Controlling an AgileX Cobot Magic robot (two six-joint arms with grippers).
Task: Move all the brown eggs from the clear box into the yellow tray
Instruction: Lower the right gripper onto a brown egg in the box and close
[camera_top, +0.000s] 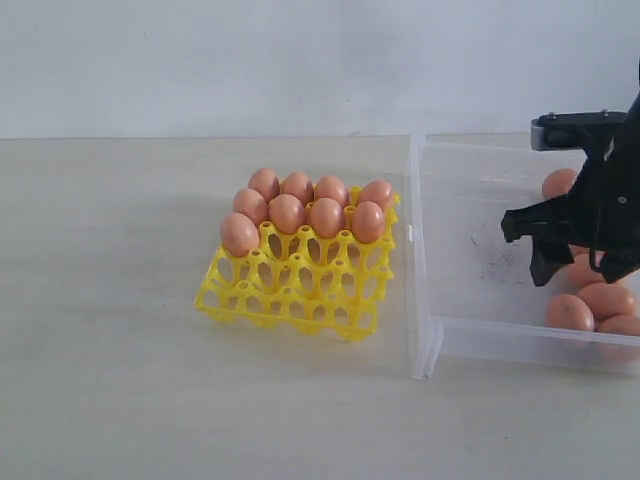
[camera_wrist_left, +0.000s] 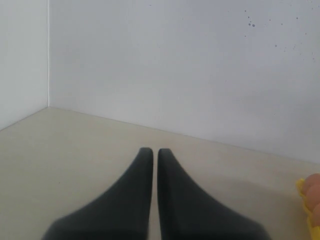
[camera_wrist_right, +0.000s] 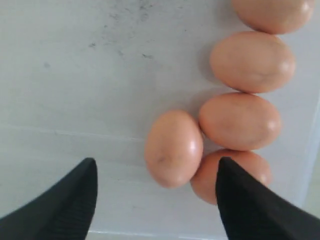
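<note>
Right pincer (camera_top: 535, 250) hangs over the clear box (camera_top: 418, 260) with its two black jaws set wide apart and nothing clamped between them; in the right wrist view one of the brown eggs (camera_wrist_right: 173, 148) lies on the box floor in the gap ahead of the jaws, touched by neither. That egg rests against a tight cluster of others along the box's right side, near dark smudges (camera_top: 490, 265) on the clear floor. Nine more brown eggs sit upright in the back cups of the yellow tray (camera_top: 300, 290), which stands on the pale counter (camera_top: 120, 350) just beside the box. Left pincer (camera_wrist_left: 155, 152) has its jaws together, holding nothing, above bare counter near a white wall (camera_wrist_left: 175, 65)
</note>
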